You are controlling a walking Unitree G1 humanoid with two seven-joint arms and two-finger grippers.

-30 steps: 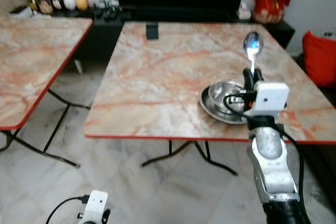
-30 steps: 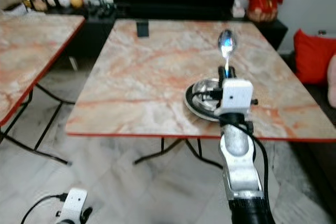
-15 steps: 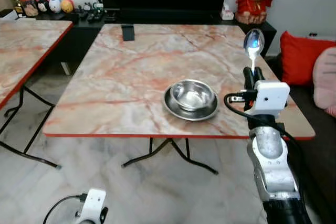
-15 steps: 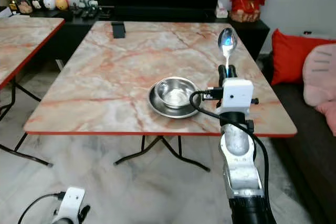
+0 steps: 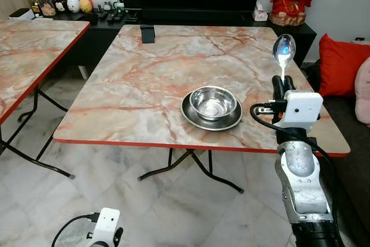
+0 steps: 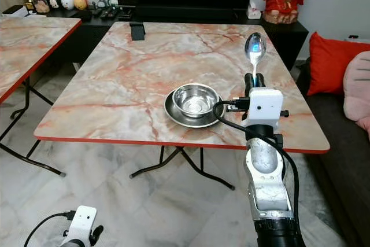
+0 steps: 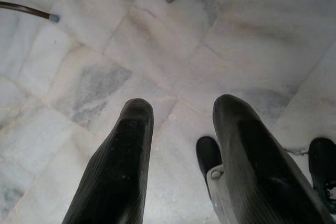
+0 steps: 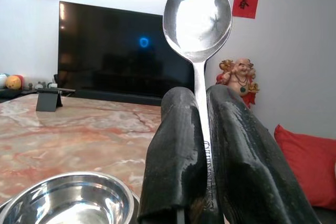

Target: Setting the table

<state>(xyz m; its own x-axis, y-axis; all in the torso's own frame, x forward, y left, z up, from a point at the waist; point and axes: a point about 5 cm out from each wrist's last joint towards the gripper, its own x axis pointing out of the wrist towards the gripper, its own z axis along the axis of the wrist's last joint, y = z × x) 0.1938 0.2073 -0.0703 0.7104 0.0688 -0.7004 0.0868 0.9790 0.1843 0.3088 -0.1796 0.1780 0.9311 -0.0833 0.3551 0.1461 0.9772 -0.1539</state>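
Partly done, judging by the layout: a steel bowl (image 5: 213,102) already nested on a steel plate (image 5: 194,118), both set toward the middle of the marble desk's near edge. Still to be laid down: the spoon (image 5: 283,50), not yet on the desk. No other cutlery or dishes visible on that desk, so probably more left to bring, though hard to say from the task line alone.

Right gripper (image 5: 279,85) raised at the near right edge of the desk, just right of the plate. Fingers (image 8: 181,145) pressed together on the spoon's handle, clamped low on the stem, with the spoon bowl standing upright above them, well above the desk surface. Handle end hidden between the fingers.

Left gripper (image 7: 178,129) hanging idle low on the left, pointed down at the tiled floor (image 7: 157,40). Fingers (image 7: 128,145) apart with a clear gap, holding nothing and touching nothing.

Next call, as a judgement: lowering the spoon flat beside the plate, likely on its right, where bare desk remains.
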